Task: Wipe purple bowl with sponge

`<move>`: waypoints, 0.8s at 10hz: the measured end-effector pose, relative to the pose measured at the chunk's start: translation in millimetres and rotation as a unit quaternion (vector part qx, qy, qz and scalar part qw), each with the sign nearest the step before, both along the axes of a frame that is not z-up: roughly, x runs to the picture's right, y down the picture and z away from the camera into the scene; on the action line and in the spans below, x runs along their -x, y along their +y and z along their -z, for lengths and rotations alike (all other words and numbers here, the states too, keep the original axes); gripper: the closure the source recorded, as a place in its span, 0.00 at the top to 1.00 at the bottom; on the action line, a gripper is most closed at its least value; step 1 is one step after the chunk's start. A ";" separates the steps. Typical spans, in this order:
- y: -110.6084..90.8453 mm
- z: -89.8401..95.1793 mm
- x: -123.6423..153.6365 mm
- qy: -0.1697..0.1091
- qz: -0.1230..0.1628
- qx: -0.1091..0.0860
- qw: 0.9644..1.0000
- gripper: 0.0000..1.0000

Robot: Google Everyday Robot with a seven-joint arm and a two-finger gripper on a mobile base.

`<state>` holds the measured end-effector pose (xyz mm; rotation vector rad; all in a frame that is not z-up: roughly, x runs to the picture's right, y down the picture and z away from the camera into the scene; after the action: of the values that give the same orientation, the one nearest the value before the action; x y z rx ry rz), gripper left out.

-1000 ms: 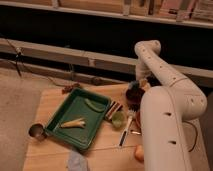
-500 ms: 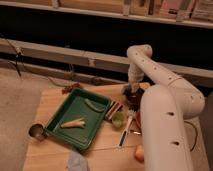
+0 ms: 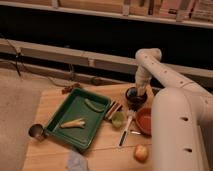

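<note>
The purple bowl (image 3: pixel 135 98) is a dark, small bowl at the back right of the wooden table (image 3: pixel 52 102). My white arm rises from the lower right, bends at the elbow (image 3: pixel 148 55) and reaches down. The gripper (image 3: pixel 136 92) is at the bowl, right over its inside. I cannot make out a sponge at the gripper; what it holds is hidden. A pale blue-grey soft thing (image 3: pixel 77 161), cloth or sponge, lies at the table's front edge.
A green tray (image 3: pixel 65 134) at centre-left holds a yellowish item (image 3: pixel 73 123) and a green item (image 3: pixel 93 105). A small green cup (image 3: pixel 118 119), a red bowl (image 3: pixel 145 120), a utensil (image 3: pixel 126 134), an orange fruit (image 3: pixel 141 152) and a metal cup (image 3: pixel 36 131) stand around.
The arm's elbow swung a little left, then back right. The gripper stayed low at the purple bowl, shifting slightly sideways over it.
</note>
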<state>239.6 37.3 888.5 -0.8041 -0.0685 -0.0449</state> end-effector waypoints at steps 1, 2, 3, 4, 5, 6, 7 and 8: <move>1.4 2.8 -8.5 0.006 -0.008 -0.003 1.000 0.00; 4.3 5.8 -13.1 0.010 -0.014 -0.003 1.000 0.00; 6.1 6.9 -14.9 0.011 -0.018 -0.003 1.000 0.00; 6.7 6.8 -15.0 0.011 -0.019 -0.003 1.000 0.00; 8.1 5.2 -11.7 0.009 -0.020 -0.002 1.000 0.00; 8.9 3.9 -10.8 0.008 -0.021 -0.001 1.000 0.00; 10.3 2.5 -10.4 0.007 -0.022 0.000 1.000 0.00; 13.2 0.3 -10.8 0.005 -0.022 0.005 1.000 0.00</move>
<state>250.4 50.5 888.2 -0.8121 -0.0764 0.0017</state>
